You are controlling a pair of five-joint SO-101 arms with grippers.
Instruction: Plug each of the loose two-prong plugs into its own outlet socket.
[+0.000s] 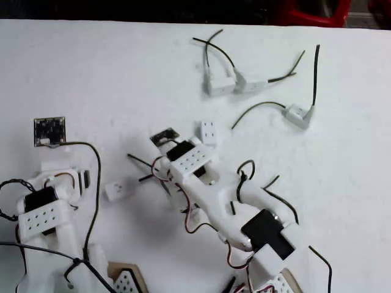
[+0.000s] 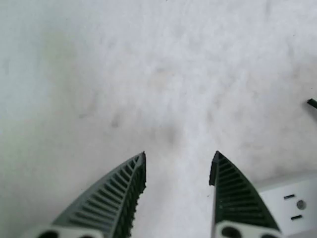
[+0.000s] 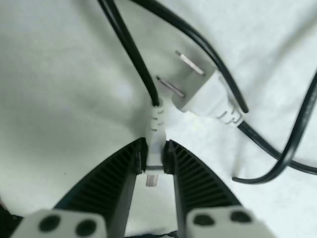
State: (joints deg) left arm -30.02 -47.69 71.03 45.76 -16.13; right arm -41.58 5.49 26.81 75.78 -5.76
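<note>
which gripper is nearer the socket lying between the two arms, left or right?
Left. The socket lies right beside the open left gripper. The right gripper is farther off, shut on a plug.

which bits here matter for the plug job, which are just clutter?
Job: held plug in the right gripper; loose plug beside it; socket beside the left gripper; second socket.
Clutter: red object behind the table.

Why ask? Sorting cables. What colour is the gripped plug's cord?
Black cord, white plug; right wrist view shows best.
</note>
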